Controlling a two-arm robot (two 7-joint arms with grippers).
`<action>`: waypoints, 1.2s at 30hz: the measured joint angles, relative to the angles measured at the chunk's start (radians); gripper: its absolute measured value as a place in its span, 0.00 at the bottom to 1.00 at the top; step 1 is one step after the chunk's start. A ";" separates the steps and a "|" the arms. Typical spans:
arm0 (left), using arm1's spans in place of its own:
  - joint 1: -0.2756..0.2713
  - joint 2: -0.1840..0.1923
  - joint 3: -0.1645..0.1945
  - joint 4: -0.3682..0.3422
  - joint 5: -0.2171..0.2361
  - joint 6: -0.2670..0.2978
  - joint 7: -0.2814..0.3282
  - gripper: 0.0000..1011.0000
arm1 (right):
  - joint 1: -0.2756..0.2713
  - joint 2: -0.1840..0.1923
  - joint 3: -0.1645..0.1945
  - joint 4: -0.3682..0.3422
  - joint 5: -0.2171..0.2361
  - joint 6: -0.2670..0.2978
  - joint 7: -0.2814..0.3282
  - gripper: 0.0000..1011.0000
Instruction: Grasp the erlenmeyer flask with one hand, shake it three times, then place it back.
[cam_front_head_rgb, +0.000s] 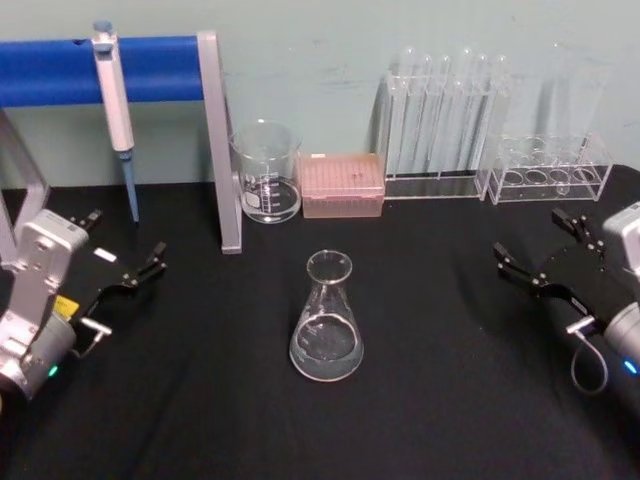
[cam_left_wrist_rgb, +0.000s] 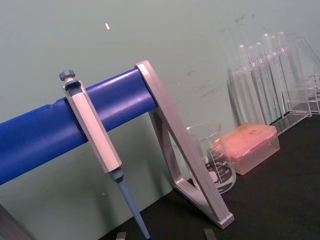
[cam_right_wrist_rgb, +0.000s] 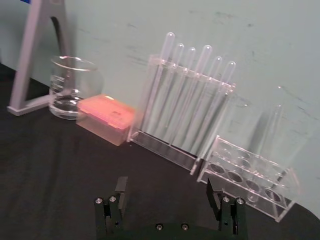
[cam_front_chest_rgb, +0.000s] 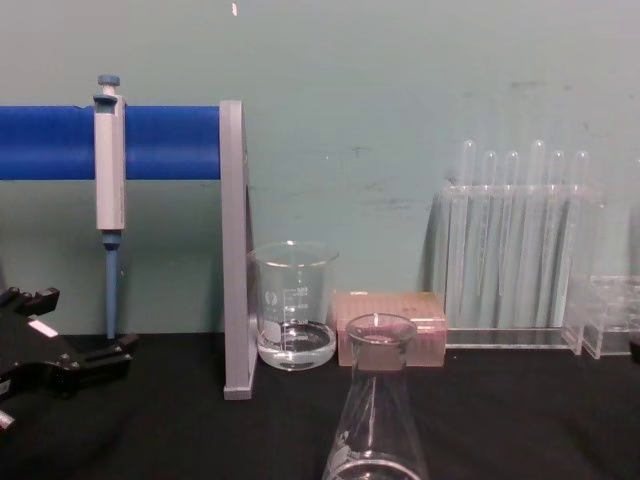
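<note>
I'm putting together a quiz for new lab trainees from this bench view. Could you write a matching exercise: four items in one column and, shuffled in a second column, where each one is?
Column one:
1. erlenmeyer flask
2. beaker
3. pipette
4. pink tip box

Column two:
A. hangs on the blue bar
B. between the beaker and the test tube rack
C. stands upright, untouched, between the open left gripper and the open right gripper
D. beside the grey upright, a little clear liquid inside

Pairs: 1-C, 2-D, 3-A, 4-B
</note>
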 joint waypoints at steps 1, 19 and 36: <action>0.000 0.000 0.000 0.000 0.000 0.000 0.000 0.99 | -0.004 0.003 0.003 -0.003 0.004 -0.001 0.007 0.99; 0.000 0.000 0.000 0.000 0.000 0.000 0.000 0.99 | -0.049 0.024 0.020 -0.081 0.112 -0.009 0.248 0.99; 0.000 0.000 0.000 0.000 0.000 0.000 0.000 0.99 | 0.023 -0.016 -0.030 -0.046 0.150 -0.027 0.502 0.99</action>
